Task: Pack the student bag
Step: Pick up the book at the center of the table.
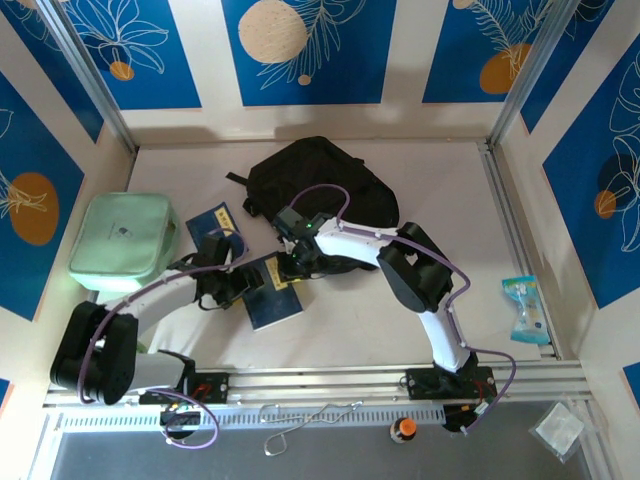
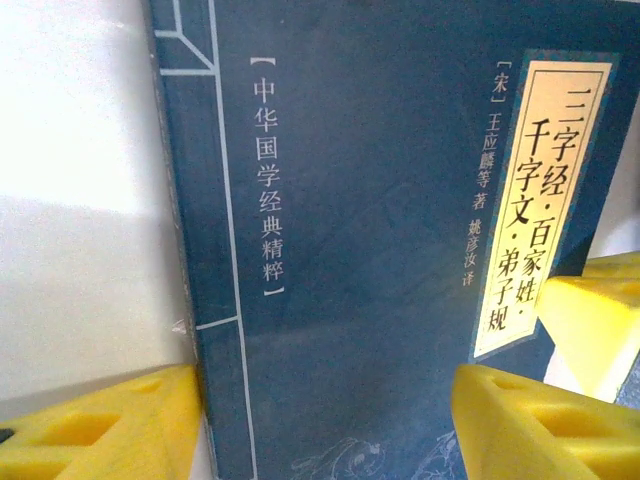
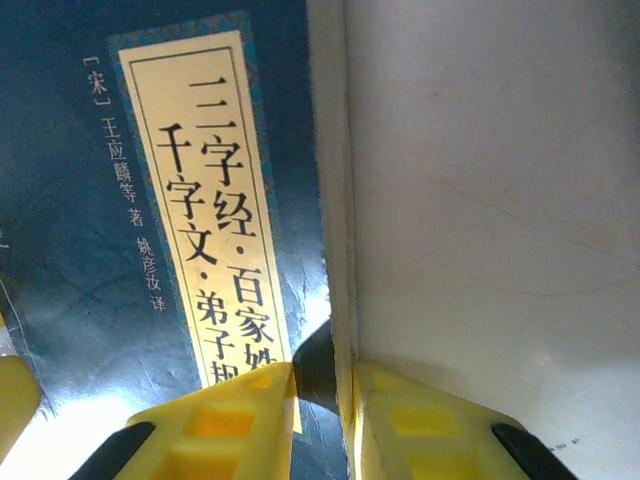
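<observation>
The student bag, a large black backpack, lies at the back middle of the table. In front of it lies a dark blue book with a cream title label. My right gripper is at the book's right edge. Its yellow fingers are nearly together, pinching the pale page edge. My left gripper is over the book's left side, open, its fingers spread wide across the cover. The right gripper's yellow finger shows at the book's right edge.
A mint-green zip case lies at the left, with a second blue book beside it. A snack packet lies at the right rail. At the near edge are a wire hook, an orange-capped bottle and a clear bag.
</observation>
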You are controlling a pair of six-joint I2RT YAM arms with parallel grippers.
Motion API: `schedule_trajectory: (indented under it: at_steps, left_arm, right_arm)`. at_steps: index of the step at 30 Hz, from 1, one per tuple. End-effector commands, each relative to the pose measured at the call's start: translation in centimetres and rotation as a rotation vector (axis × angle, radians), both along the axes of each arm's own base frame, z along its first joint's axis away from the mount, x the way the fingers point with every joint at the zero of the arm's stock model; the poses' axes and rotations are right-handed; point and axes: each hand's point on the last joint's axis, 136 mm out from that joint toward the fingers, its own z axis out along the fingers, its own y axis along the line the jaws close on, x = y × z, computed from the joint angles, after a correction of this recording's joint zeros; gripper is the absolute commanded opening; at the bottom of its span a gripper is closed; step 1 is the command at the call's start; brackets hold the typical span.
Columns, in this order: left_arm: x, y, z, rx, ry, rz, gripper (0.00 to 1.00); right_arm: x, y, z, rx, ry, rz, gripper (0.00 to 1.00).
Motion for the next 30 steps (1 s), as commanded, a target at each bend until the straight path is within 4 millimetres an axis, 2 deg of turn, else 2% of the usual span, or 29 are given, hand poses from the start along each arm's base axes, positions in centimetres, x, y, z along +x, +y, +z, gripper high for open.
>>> schedule_trajectory:
  at_steps: [1,11,19,25,30]
  left_arm:
    - [0.6,-1.1,0.8,-0.08,-0.027,-0.005,0.65]
    - [0.8,-1.5,3.0,-0.134,-0.084,-0.025,0.67]
    - [0.2,-0.2,0.0,-0.083,0.011,0.017,0.68]
    - [0.2,-0.1,-0.8,-0.077,0.041,0.017,0.71]
    - [1.3,-2.0,1.4,-0.187,-0.038,-0.034,0.69]
  right_arm:
    - [-0.5,-0.1,-1.1,-0.019,0.064,-0.019,0.21]
    - [-0.6,-0.5,-1.8,-0.039,0.08,-0.023,0.2]
    - [-0.6,-0.6,-2.0,-0.051,0.092,-0.026,0.18]
    - [-0.6,-0.8,-2.3,-0.058,0.1,-0.029,0.17]
    - [-0.5,-0.5,-2.1,-0.038,0.112,-0.035,0.17]
